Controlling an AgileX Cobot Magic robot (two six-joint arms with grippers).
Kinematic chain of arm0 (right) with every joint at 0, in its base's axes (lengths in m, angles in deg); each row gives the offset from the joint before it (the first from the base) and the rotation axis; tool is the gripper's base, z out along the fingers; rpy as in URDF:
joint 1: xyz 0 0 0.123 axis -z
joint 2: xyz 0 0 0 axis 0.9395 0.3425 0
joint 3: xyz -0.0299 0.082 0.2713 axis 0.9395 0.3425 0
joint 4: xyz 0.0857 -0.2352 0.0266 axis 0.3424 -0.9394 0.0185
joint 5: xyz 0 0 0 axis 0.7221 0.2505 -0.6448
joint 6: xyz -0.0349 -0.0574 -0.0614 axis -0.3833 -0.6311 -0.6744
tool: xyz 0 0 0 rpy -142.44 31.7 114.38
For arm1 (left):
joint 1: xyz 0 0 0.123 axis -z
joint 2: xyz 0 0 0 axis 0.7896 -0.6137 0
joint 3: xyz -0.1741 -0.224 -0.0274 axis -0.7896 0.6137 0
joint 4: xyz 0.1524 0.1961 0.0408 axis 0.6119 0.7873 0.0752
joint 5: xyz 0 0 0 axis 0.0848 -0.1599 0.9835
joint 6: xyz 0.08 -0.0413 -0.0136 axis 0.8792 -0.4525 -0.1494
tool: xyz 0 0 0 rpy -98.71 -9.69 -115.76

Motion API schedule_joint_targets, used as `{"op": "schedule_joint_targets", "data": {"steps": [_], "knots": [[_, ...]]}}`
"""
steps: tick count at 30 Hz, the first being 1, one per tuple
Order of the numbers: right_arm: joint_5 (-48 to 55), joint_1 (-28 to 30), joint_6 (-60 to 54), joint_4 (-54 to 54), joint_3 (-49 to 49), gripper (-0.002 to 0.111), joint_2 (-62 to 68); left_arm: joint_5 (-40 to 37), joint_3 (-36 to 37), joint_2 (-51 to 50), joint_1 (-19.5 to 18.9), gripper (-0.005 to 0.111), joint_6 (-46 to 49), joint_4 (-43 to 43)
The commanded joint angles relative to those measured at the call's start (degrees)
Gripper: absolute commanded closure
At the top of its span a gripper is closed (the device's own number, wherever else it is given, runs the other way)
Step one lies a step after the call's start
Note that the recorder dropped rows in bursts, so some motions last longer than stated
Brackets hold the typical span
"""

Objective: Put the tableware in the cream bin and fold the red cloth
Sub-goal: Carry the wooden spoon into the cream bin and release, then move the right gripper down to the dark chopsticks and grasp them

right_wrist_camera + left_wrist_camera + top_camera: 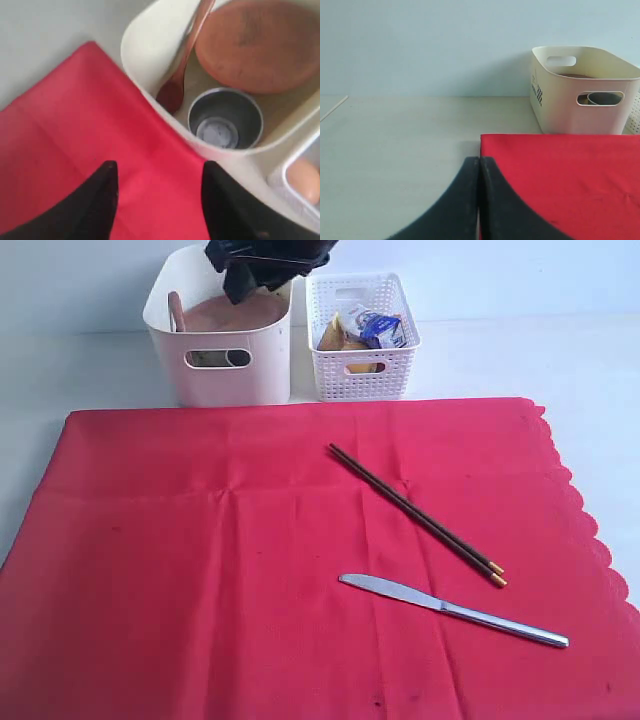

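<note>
The red cloth lies spread flat, with dark chopsticks and a steel knife on its right half. Behind it stands the cream bin, holding a wooden plate, a steel cup and a wooden spoon. My right gripper hangs over the bin's front rim; in the right wrist view it is open and empty above the red cloth. The left gripper is shut and empty, held high and facing the corner of the red cloth, short of the cream bin.
A white lattice basket with food items and a small carton stands right of the cream bin; an egg shows in it. Bare pale table lies left of the cloth. The cloth's scalloped edge runs along the right.
</note>
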Motion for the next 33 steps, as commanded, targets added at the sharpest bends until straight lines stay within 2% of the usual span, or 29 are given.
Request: {"op": "schedule_joint_targets", "data": {"steps": [1,6,10,18,24,33], "knots": [[10.77,0.20,1.38,-1.67,1.51,0.060,-3.25,0.16,-0.16,0.37,0.21,0.106,0.04,-0.13],[11.42,0.20,1.51,-1.56,8.33,0.060,-7.70,0.16,-0.16,0.37,0.21,0.106,0.04,-0.13],[10.41,0.20,-0.02,-3.06,18.44,0.060,-12.93,0.16,-0.16,0.37,0.21,0.106,0.04,-0.13],[-3.56,0.20,-0.04,-9.96,41.68,0.060,-20.65,0.16,-0.16,0.37,0.21,0.106,0.04,-0.13],[-13.54,0.20,0.49,-13.20,53.85,0.060,-20.51,0.16,-0.16,0.37,0.21,0.106,0.04,-0.13],[-20.62,4.15,1.61,-14.44,60.25,0.060,-20.51,0.16,-0.16,0.37,0.21,0.106,0.04,-0.13]]}}
